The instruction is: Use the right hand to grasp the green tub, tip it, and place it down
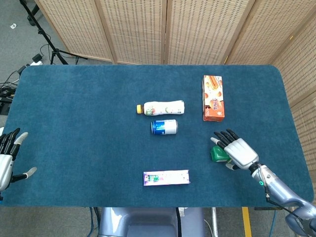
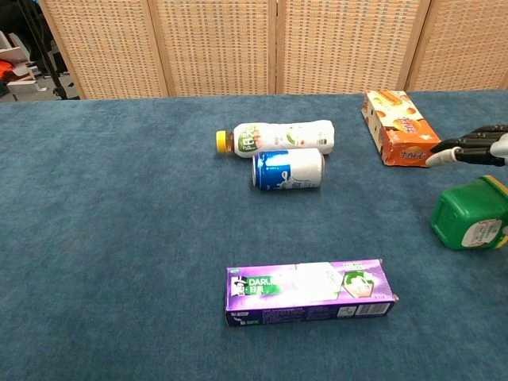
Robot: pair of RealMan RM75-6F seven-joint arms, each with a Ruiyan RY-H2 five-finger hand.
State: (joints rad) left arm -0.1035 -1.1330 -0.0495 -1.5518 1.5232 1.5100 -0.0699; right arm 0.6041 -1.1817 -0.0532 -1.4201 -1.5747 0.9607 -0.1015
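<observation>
1. Bench [image 1: 74, 148] surface: dark blue felt-like cloth; wicker folding screens [image 1: 148, 29] stand behind it.
2. Green tub [image 2: 470, 214] lies on its side at the right part of the bench, below the orange carton [image 1: 213, 98]. Chest view shows a round white label with green print on its near face; the text is too small to read. A yellowish rim shows at its upper right edge.
3. Right robot hand [image 1: 236, 149] is over the green tub, back of the hand up, fingers [image 2: 468, 147] extended across the top of the tub. Head view hides most of the tub under the palm; only its left part shows. Chest view shows the dark fingertips above the tub with a gap beneath them. Fingers are apart and not closed on the tub.
4. Left robot hand [image 1: 9, 158] sits at the left bench edge, fingers spread, holding nothing.
5. White bottle [image 2: 275, 137] with yellow cap lies on its side at bench centre; green lettering on the label, not legible.
6. Blue-and-white can [image 2: 288, 170] lies on its side just in front of the bottle; print unreadable.
7. Purple toothpaste box [image 2: 309, 293] lies flat nearest the front edge; "DARLIE" reads on its left panel.
8. Orange carton shows red and white print; no wording legible.
</observation>
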